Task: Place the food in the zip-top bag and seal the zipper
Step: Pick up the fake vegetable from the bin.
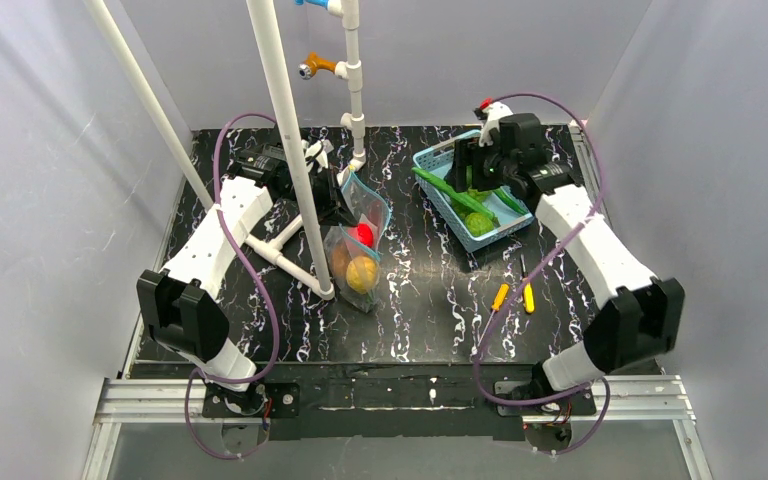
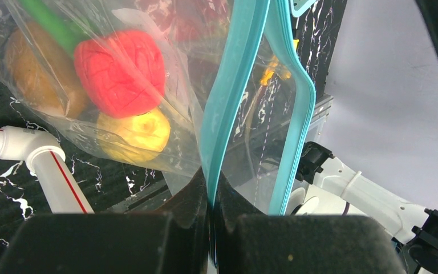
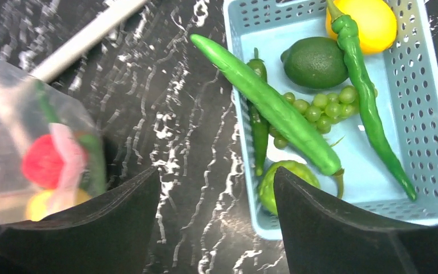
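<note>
Left gripper [image 2: 211, 228] pinches the clear crinkly zip-top bag [image 2: 165, 51] by its teal zipper [image 2: 234, 85]; right gripper [image 3: 217, 228] gapes, empty.
Top view: bag rests beside a white pipe frame [image 1: 285, 130]; two orange-handled screwdrivers [image 1: 500, 297] lie near the right arm. Left wrist: through wrinkled film, one ridged red piece [image 2: 120, 71], one yellow fruit [image 2: 134, 134], one brown fruit [image 2: 34, 80], a green pod [image 2: 51, 23] cut off. Right wrist: slotted light-blue basket [image 3: 428, 74] holds three green pods [image 3: 268, 105], two round green fruits [image 3: 315, 61], a grape bunch [image 3: 325, 105]; bag blurred at left.
</note>
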`<act>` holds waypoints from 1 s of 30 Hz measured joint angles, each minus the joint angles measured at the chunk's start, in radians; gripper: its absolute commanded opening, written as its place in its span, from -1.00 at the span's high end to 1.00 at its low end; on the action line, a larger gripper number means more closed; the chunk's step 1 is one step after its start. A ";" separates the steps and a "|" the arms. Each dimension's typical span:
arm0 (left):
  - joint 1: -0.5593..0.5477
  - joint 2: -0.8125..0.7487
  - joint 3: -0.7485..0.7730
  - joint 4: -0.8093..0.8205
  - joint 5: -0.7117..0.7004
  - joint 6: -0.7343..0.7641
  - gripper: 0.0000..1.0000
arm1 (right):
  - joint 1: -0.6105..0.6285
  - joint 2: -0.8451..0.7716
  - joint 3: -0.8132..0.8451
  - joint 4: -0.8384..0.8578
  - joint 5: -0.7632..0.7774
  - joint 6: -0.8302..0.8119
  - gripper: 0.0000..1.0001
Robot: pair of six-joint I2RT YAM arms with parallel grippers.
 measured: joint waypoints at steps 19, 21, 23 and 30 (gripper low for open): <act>0.000 0.003 0.003 -0.045 -0.001 0.023 1.00 | -0.109 0.639 0.583 -0.137 0.223 -0.246 -0.03; 0.000 0.003 0.006 -0.053 -0.003 0.026 1.00 | -0.111 0.665 0.610 -0.156 0.196 -0.251 -0.06; 0.000 0.003 0.008 -0.055 -0.004 0.028 1.00 | -0.112 0.663 0.596 -0.167 0.125 -0.265 -0.16; 0.000 0.024 0.010 -0.054 -0.004 0.034 1.00 | -0.108 0.554 0.405 -0.135 -0.185 -0.328 -0.57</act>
